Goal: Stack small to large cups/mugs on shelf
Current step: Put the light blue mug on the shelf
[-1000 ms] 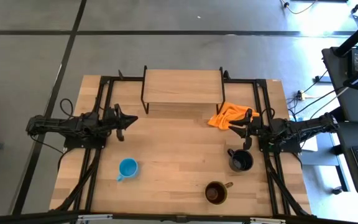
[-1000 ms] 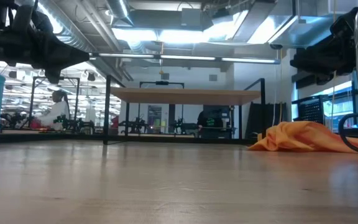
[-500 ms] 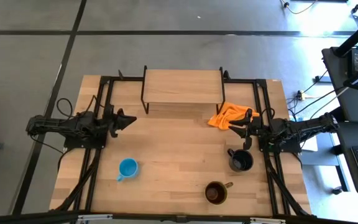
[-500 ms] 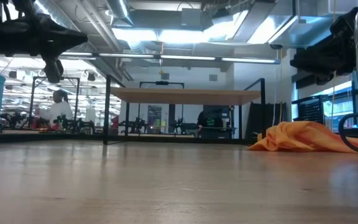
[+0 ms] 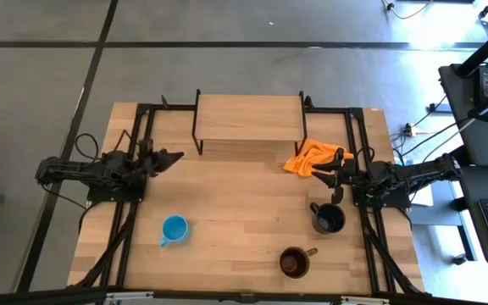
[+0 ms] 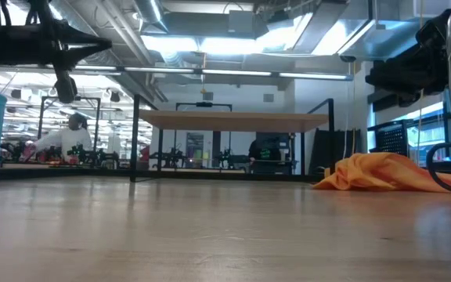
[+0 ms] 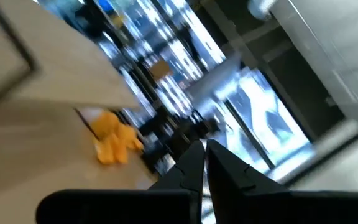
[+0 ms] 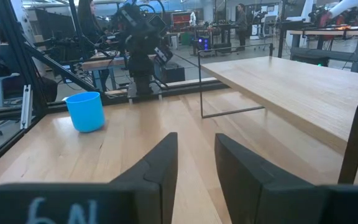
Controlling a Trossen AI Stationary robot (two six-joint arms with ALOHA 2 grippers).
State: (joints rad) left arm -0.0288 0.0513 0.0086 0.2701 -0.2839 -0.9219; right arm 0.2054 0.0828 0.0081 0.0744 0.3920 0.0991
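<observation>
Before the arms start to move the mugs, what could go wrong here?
1. The black mug stands close beside the right end effector, so a careless descent might knock it over.
2. The orange cloth lies at the shelf's right end, and might catch an arm that brings a mug there.
3. The blue mug and brown mug stand far from the shelf; a weak grip might drop them on the way.

Even overhead light, soft faint shadows on the desk (image 5: pixel 244 212). Low view: bright ceiling strip lights (image 6: pixel 210 43) blow out, nearest desk surface blurred. Left wrist view heavily motion-blurred. Right wrist view sharp, near parts soft.
</observation>
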